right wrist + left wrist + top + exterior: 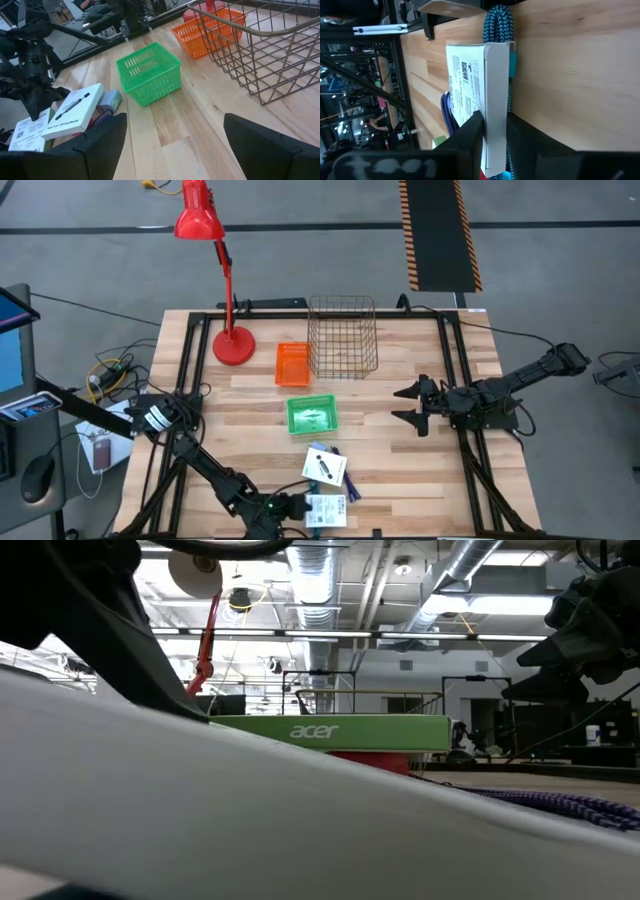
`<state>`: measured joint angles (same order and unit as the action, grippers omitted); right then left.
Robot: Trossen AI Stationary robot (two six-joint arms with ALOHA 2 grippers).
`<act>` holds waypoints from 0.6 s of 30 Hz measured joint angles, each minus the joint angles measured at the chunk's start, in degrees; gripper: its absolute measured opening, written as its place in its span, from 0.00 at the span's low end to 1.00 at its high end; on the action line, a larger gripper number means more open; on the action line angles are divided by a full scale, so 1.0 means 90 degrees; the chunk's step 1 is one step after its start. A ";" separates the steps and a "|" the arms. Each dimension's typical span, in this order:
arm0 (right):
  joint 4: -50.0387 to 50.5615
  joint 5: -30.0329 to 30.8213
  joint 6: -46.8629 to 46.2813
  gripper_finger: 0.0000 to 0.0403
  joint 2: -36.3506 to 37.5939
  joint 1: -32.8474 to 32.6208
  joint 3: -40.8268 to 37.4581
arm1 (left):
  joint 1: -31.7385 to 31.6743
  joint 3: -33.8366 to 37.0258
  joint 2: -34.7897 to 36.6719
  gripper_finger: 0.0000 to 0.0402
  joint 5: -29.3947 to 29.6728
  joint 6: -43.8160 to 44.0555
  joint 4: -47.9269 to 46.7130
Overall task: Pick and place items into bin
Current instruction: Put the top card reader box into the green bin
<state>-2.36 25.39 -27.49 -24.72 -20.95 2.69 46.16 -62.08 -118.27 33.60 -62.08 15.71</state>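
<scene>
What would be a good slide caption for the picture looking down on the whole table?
Left gripper closes on a white box at the table's near edge; right gripper waits open beside the green basket.

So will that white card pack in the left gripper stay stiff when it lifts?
Probably stiff: the white card pack keeps flat faces and straight edges between the left gripper fingers. It looks thin, so likely light. Held on edge near one end, it may pivot or slip.

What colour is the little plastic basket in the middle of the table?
Green. The small basket shows best in the right wrist view.
</scene>
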 joint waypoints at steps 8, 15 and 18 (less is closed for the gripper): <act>0.0001 0.0000 -0.0002 0.81 -0.0001 -0.0002 -0.0002 | 0.0097 0.0005 -0.0013 0.12 0.0326 -0.0015 0.0162; 0.0004 0.0000 -0.0001 0.81 0.0001 -0.0002 -0.0002 | 0.0125 0.0005 -0.0013 0.11 0.0426 -0.0012 0.0192; 0.0034 0.0000 0.0001 0.81 0.0000 -0.0001 0.0000 | 0.0158 0.0005 -0.0013 0.11 0.0534 -0.0015 0.0248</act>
<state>-2.06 25.39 -27.49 -24.72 -20.96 2.69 47.58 -62.04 -118.39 38.40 -62.22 17.94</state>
